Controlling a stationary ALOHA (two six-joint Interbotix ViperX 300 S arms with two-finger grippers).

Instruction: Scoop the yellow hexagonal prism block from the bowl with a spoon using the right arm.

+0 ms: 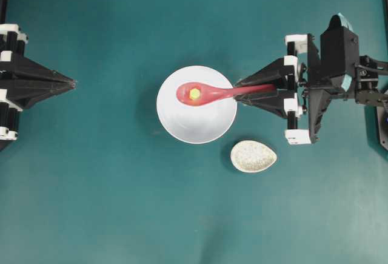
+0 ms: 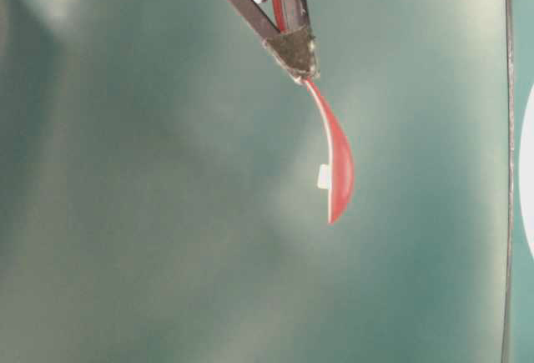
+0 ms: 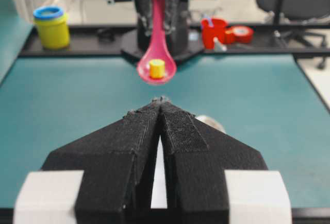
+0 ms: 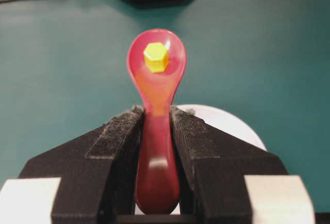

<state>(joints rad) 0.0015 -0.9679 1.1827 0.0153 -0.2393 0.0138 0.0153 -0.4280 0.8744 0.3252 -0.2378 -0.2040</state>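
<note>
Right gripper [image 4: 157,126] first — its two black padded fingers [image 4: 116,141] are pressed in on either side of the spoon [image 4: 156,80], clamped on the glossy pink-red handle, which runs straight out ahead of the jaws along the gripper's own line. Follow that handle out and there's the deep oval scoop at the far end, and sitting in it, mouth up, the yellow hexagonal prism block [image 4: 155,57] — in the spoon, not loose in the dish. From overhead the spoon's long axis lies nearly level across the picture, handle toward the right arm [image 1: 330,82], scoop over the inside of the bowl [image 1: 197,124], the block a bright dot at the scoop's centre. The left wrist view shows scoop and block hanging clear above the table, so I'd judge the load lifted rather than resting in the bowl. The small speckled dish [image 1: 253,156] sits just beside the bowl, below it and to the right in that picture. Left gripper [image 1: 71,84] — fingers pinched together, holding nothing, well apart from everything. Whatever comes next hinges on keeping that scoop level.
</note>
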